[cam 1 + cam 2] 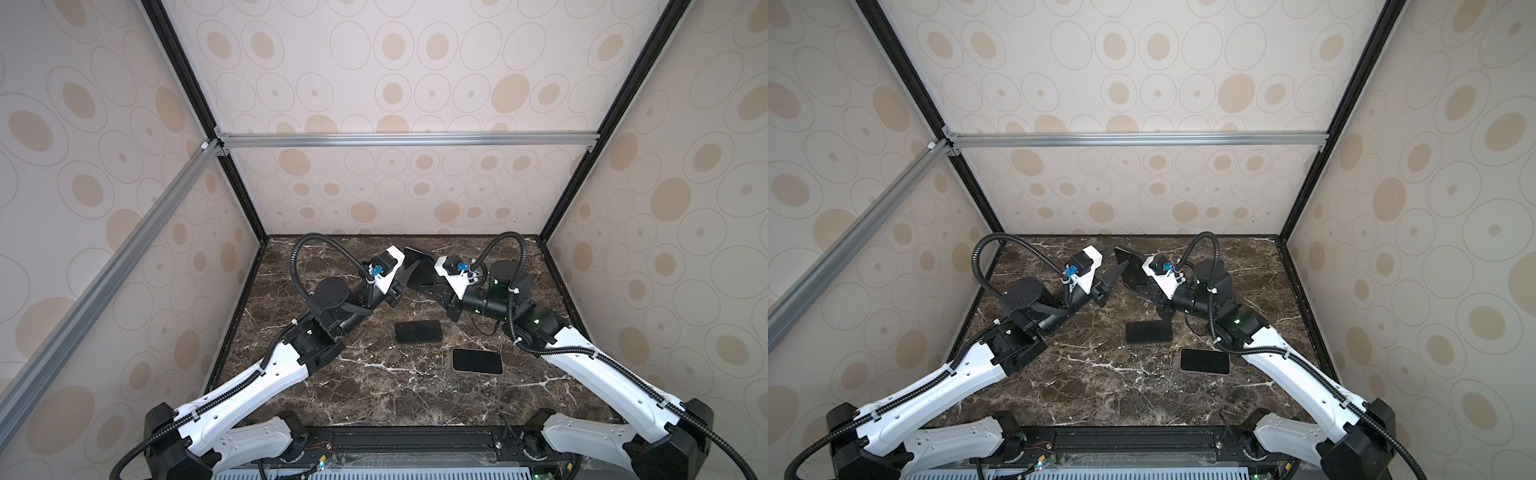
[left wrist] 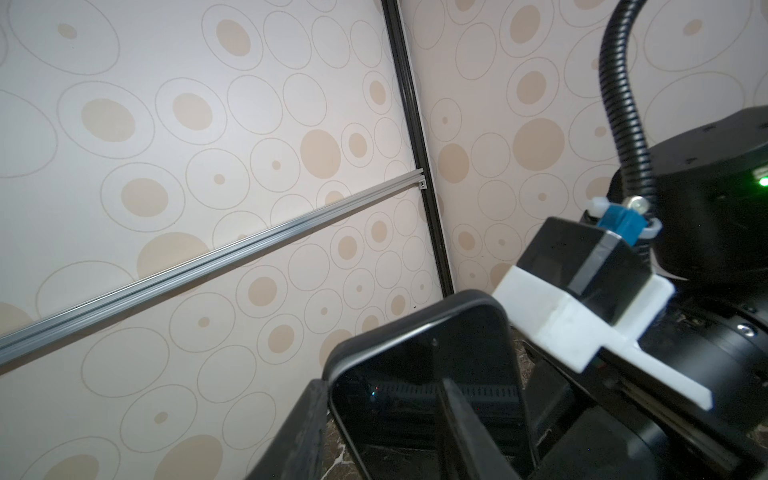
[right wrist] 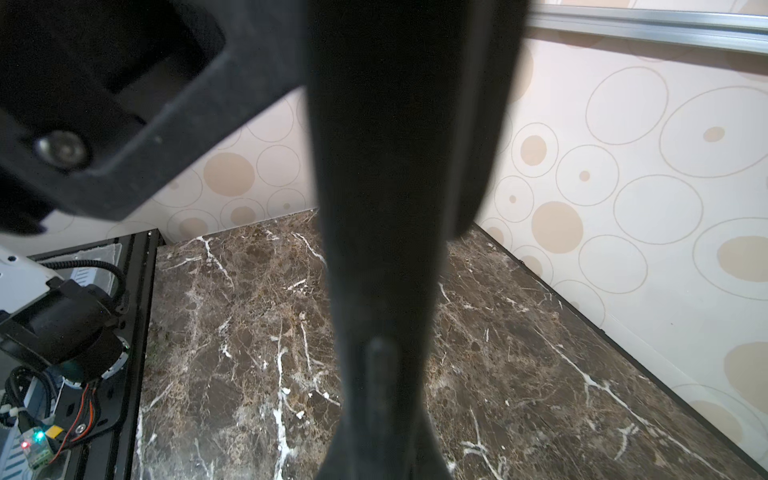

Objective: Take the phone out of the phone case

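One phone (image 1: 420, 264) aloft in right jaws

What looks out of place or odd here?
Nothing is spilled or visibly damaged. The one oddity: the cased phone is off the marble table, tilted in mid-air in the right gripper. A black phone and a light-rimmed phone lie flat on it, angled slightly differently.
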Controlling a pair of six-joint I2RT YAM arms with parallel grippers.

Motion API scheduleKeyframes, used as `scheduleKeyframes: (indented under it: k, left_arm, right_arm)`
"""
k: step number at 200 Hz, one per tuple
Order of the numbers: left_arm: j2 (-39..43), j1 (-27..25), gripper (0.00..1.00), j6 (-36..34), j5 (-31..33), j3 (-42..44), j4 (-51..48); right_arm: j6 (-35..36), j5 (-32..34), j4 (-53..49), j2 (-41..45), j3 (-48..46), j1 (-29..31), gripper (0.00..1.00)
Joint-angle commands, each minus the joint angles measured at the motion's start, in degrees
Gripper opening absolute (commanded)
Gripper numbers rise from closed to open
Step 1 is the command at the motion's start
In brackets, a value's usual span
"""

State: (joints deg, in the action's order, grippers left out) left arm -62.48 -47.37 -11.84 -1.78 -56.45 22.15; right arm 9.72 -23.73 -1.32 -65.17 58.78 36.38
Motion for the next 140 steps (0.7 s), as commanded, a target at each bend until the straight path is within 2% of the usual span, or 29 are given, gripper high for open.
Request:
scheduleKeyframes:
  k: [1,78,140]
  left_arm:
    - [-0.1,-0.5,0.43,-0.6,1.7,-0.5,1.9]
    - [1.0,-0.7,0.44,-1.5,3.6,0.2,2.9]
    - [0.9,-0.8,0.39,-1.4,3.5,0.2,2.7]
  right_arm:
    - [-1.9,-0.2,5.6,0.0,1.0,0.8,0.00]
    - [1.3,1.5,1.3,0.1,1.8,1.4,0.00]
    - [1.7,1.6,0.9,0.1,2.1,1.4,0.00]
